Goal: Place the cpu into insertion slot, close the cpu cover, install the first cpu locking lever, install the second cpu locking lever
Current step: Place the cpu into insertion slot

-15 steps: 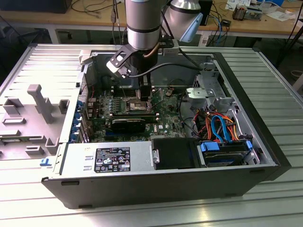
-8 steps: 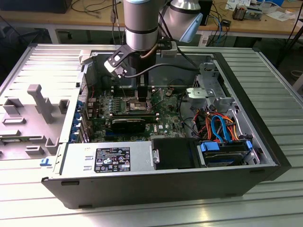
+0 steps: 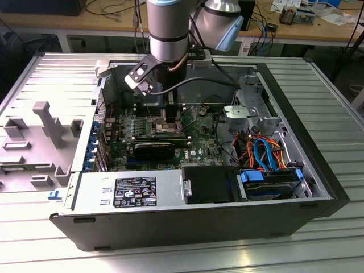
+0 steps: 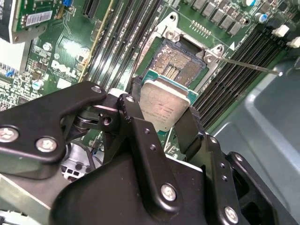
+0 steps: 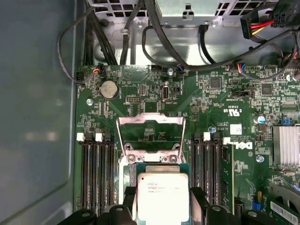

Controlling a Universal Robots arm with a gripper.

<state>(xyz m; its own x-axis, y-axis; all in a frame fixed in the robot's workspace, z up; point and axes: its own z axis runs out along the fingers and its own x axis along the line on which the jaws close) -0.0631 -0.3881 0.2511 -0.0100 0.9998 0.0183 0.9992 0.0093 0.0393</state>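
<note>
Gripping the cpu [image 4: 165, 105] by two opposite edges, my hand [image 4: 161, 115] is clenched on it and holds it just above the open socket [image 4: 180, 63] on the green motherboard [image 5: 211, 108], not yet seated. The cpu cover [image 5: 150, 120] stands swung up at the socket's far side. A thin lever [image 4: 248, 65] sticks out from the socket's corner. All of it sits inside the opened computer case [image 3: 199, 222].

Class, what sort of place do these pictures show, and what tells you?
Probably a robotics lab: a robot arm reaches into an opened computer case, its gripper holding the cpu above the motherboard; cable-strewn desks stand behind.
</note>
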